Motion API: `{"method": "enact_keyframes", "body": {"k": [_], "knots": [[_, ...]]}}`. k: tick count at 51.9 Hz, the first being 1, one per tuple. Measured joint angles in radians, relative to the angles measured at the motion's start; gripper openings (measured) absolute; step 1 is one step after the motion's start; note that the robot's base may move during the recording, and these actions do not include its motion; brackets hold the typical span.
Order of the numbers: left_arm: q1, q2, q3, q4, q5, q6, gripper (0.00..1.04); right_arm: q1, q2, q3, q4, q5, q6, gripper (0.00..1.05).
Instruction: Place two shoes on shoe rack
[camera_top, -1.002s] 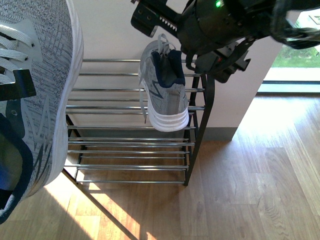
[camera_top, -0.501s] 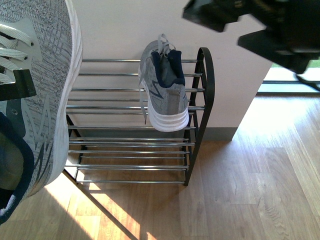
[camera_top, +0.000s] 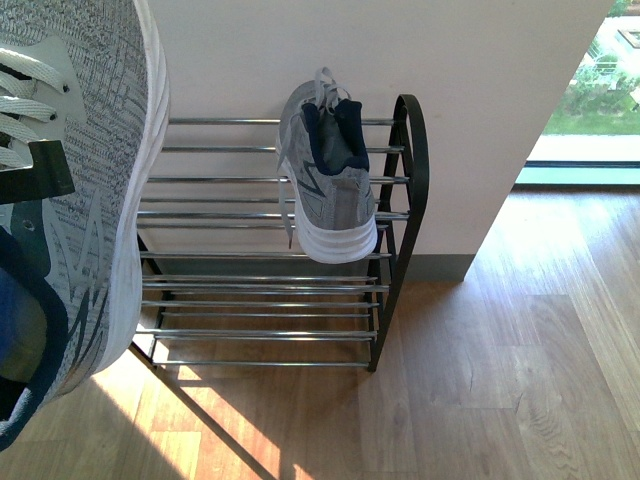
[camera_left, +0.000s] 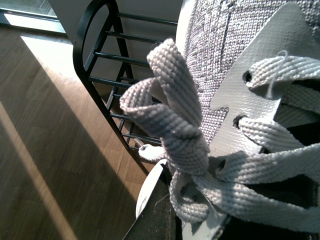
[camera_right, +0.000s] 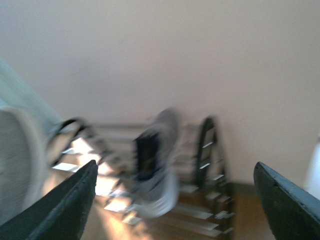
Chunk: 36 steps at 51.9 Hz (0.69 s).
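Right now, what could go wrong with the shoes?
1. The grey knit sneaker with a white sole, lying on the black-framed shoe rack with chrome rods, seems to poke its heel past the front rod. A bump might tip it off.
2. The second grey knit sneaker, held in the air, has loose white laces that could snag on those rods.
3. The rods have gaps, so a shoe set down crooked might slip.

Right fingers (camera_right: 60, 205) out of front view
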Motion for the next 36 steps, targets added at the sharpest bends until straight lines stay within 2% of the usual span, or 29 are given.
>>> {"method": "enact_keyframes", "body": {"k": [4,7,9,28,31,36], "knots": [[0.0,0.0,0.0,0.0,0.0,0.0,0.02,0.015,-0.02,-0.074,0.142,0.228,-0.121,0.77],[0.0,0.0,0.0,0.0,-0.001,0.0,0.02,0.008,-0.051,-0.114,0.182,0.345,-0.179,0.67],[0.0,0.0,0.0,0.0,-0.003,0.0,0.02,-0.004,-0.073,-0.134,0.188,0.367,-0.202,0.61],[0.0,0.0,0.0,0.0,-0.001,0.0,0.02,-0.058,-0.214,-0.255,0.165,0.318,-0.259,0.12],[0.0,0.0,0.0,0.0,-0.002,0.0,0.02,-0.088,-0.24,-0.269,0.152,0.266,-0.262,0.03],[0.0,0.0,0.0,0.0,-0.001,0.0,0.02,-0.136,-0.277,-0.29,0.135,0.238,-0.267,0.01]]}}
